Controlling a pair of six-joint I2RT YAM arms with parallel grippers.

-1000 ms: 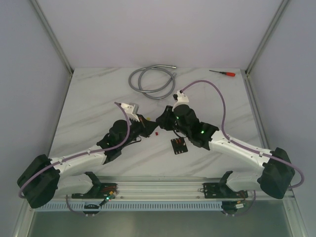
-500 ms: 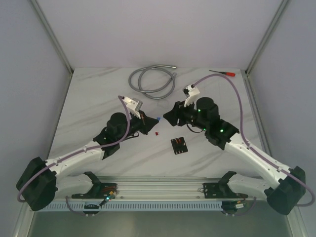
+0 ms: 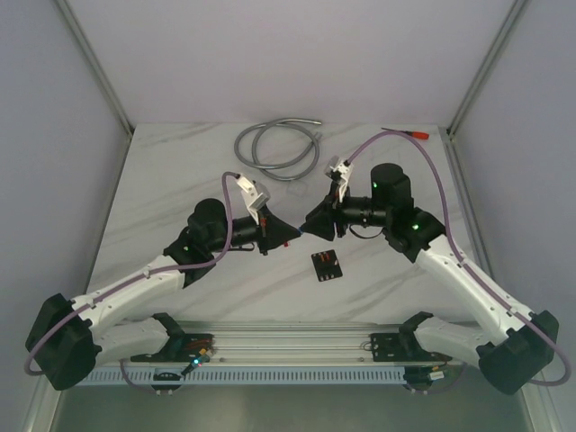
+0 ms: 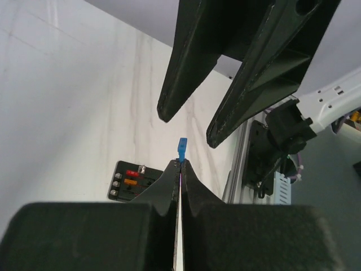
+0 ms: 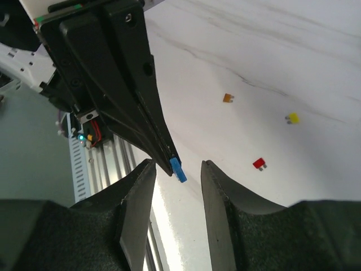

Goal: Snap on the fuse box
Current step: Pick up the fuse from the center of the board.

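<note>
– Above the desk, on the overhead camera, I have the two arms nose to nose. The left gripper (image 3: 287, 233) and right gripper (image 3: 309, 221) almost meet. The fuse box (image 3: 326, 265) lies flat on the desk (image 3: 180, 180), just nearer me than they are, and neither touches it.

– Is anything held?

– It's too small to tell from up there. The left wrist camera shows the left gripper (image 4: 180, 164) closed on a blue fuse (image 4: 182, 148), pinched by its lower end with the top sticking out. The right gripper's fingers (image 4: 186, 73) stand apart just beyond it. The fuse box (image 4: 132, 180) lies below with seated fuses (image 4: 132, 173), red and orange. My own gripper cuts off the rest of its face.

– And the right wrist?

– The right gripper (image 5: 176, 165) is open, with one finger on each side of the blue fuse (image 5: 177, 169) and neither touching it. I read this as a handover. I'd centre the fuse between the fingers, close squarely on its free end, and let go with the left only once that grip is firm. A skewed pinch could flick it away. Loose fuses (image 5: 259, 164) lie on the desk beyond, and the fuse box is out of this view.
</note>
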